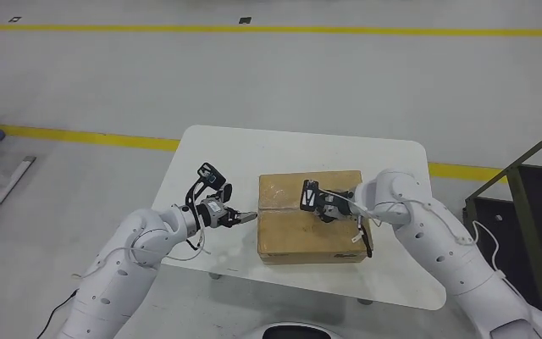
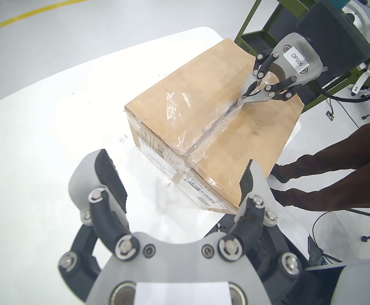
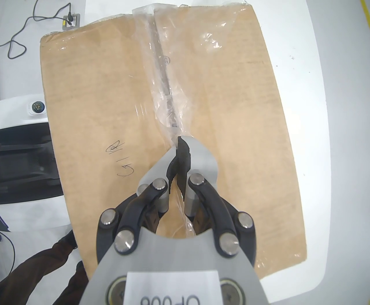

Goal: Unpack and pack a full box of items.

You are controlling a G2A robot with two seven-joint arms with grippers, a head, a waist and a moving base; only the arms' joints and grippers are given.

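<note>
Overhead, the box (image 1: 309, 216) sits on the worktop (image 1: 222, 154); closer views reveal the right gripper (image 3: 179, 153), jaws clamped on its clear tape (image 3: 162, 60), and the left gripper (image 2: 178, 161), jaws apart.

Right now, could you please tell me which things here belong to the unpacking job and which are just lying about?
Job: cardboard box; clear tape on its seam; right gripper, jaws shut on tape; left gripper, open.
Lying about: green rack; floor plug.
</note>
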